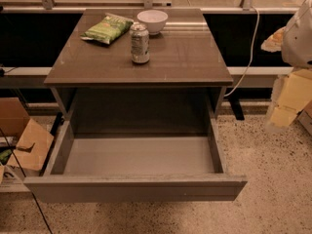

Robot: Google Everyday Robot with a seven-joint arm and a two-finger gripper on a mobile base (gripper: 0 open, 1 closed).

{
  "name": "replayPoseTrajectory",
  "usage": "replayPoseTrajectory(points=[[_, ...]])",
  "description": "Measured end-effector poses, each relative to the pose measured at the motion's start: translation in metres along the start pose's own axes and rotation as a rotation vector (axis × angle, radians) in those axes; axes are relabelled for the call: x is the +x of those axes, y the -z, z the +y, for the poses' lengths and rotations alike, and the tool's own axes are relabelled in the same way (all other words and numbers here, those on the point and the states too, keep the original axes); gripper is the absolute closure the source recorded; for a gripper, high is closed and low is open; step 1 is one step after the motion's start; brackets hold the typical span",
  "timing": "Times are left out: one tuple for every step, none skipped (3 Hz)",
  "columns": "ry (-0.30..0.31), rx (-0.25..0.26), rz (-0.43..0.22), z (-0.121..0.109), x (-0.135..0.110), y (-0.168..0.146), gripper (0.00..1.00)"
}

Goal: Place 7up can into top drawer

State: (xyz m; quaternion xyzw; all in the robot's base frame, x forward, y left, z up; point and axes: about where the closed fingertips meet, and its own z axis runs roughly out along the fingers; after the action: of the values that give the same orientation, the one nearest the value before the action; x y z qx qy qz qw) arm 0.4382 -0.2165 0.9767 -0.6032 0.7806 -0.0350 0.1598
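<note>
The 7up can [140,43] stands upright on the brown table top [185,57], midway from left to right, a little nearer the front. The top drawer [139,157] is pulled fully out below the table top, and its light grey floor holds nothing. My gripper [285,101] shows as a pale, yellowish blurred shape at the right edge of the view, beside the table and well to the right of the can. It holds nothing that I can see.
A green chip bag [107,29] lies at the table's back left. A white bowl [152,21] stands just behind the can. Cardboard boxes [24,140] sit on the floor at the left. A white cable [251,48] hangs at the back right.
</note>
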Motion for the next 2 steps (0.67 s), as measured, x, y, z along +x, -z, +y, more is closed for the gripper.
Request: replayPoseTrajectory(points=[[-0.003,0.010,-0.009,-0.001,-0.001,0.002,0.00],[0.000,0.060,-0.089,-0.013,-0.018,-0.001,0.00]])
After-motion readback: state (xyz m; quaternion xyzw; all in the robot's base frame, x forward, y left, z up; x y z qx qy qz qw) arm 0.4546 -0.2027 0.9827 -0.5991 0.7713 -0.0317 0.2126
